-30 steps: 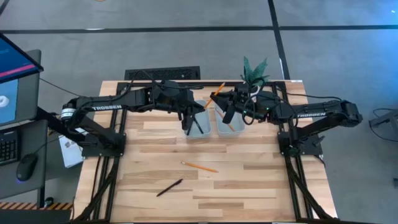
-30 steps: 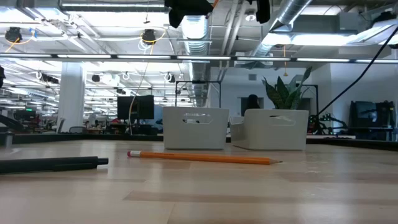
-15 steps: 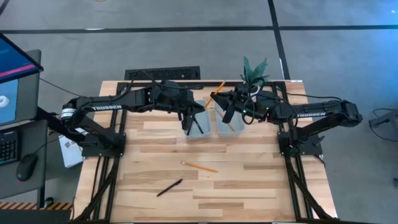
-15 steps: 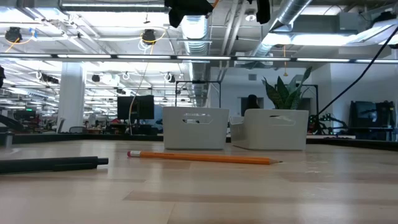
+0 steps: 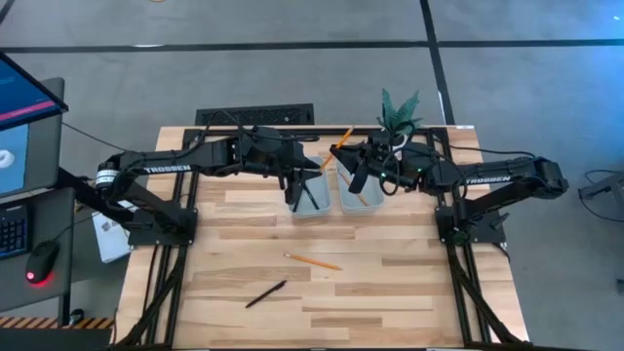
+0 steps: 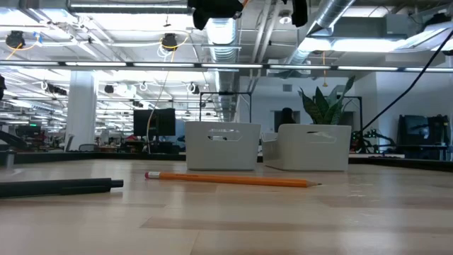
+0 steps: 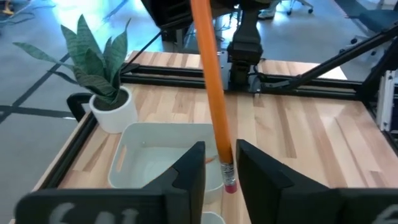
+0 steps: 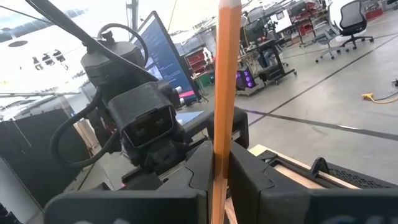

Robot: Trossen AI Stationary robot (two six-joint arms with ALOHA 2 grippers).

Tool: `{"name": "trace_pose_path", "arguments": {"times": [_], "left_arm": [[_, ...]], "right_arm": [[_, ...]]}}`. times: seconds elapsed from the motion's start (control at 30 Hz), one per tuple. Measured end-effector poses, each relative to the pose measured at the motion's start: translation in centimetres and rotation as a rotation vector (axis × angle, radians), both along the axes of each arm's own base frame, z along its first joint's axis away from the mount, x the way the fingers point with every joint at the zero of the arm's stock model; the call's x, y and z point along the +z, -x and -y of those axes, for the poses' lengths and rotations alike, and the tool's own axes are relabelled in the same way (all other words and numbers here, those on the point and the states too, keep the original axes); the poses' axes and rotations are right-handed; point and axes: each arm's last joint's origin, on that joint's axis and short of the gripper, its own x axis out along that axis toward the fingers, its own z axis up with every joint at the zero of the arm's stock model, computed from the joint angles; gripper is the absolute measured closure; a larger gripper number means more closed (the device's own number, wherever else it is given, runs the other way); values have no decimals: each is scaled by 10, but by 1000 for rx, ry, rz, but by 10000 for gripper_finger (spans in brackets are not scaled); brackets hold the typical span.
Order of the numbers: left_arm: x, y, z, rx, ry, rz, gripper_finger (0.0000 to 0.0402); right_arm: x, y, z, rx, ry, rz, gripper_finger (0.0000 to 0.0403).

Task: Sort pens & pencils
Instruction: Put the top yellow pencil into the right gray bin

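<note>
1. The orange wooden pencil (image 8: 227, 62) I'm holding is up in the air over the two white plastic trays (image 6: 223, 149) at the far side of the table. From above, its long axis runs on a diagonal between my two arms. The pink eraser end points down toward my left fingertips.
2. It's a slim, smooth, straight stick. The trays are matte boxes with rounded corners, sitting side by side on the pale butcher-block wooden table (image 5: 390, 292).
3. My right gripper (image 8: 217, 155) is clamped tight on the pencil, which runs straight up through the fingers.
4. My left gripper (image 7: 221, 152) has its fingers parted a little. They flank the eraser end, and there's a visible gap on one side, so it isn't pinching.
5. A second orange pencil (image 5: 313, 261) lies flat mid-table, slightly slanted. A black pen (image 5: 265, 293) lies nearer the front edge, angled the other way and well apart from it.
</note>
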Motion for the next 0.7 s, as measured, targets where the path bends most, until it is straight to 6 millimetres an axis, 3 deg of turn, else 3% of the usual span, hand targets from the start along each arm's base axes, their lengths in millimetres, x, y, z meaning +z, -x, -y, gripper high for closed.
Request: {"name": "trace_pose_path", "arguments": {"times": [0.27,0.7], "left_arm": [[-4,2,1,-20,-39,-54,308],[-28,18,4,-41,14,-352,308]], "right_arm": [[0,0,0,-5,49,-17,346],[-6,0,0,-14,180,-123,344]]}}
